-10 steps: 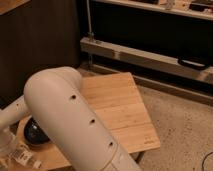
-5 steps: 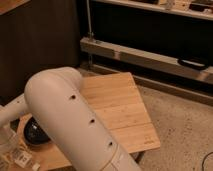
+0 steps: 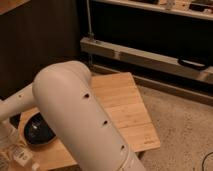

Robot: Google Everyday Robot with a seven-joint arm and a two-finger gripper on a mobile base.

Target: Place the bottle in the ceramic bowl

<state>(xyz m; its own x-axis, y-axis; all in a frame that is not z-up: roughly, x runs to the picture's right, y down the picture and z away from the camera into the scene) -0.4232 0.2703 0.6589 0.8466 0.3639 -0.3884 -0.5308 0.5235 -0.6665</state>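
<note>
At bottom left of the camera view, the white right claw (image 3: 19,154) with dark print and a pale fingertip hangs above the light bamboo slatted tabletop (image 3: 125,107), just beside the near rim of the round shallow glossy black ceramic bowl (image 3: 38,131); whether bottle and bowl touch cannot be told. The bowl sits on the tabletop's left part, a few light specks visible inside it, its right side hidden behind the arm. The large white, rounded robot arm segment (image 3: 82,117), with a row of small dark holes, crosses the foreground from mid-left to bottom centre and covers much of the tabletop. The claw (image 3: 6,134) appears only as pale parts at the far left edge and is shut; whether it has hold of the bottle cannot be told. Behind the tabletop stand a dark wall panel (image 3: 40,45) and a metal shelf rail (image 3: 150,56); speckled flooring (image 3: 185,125) lies to the right.
</note>
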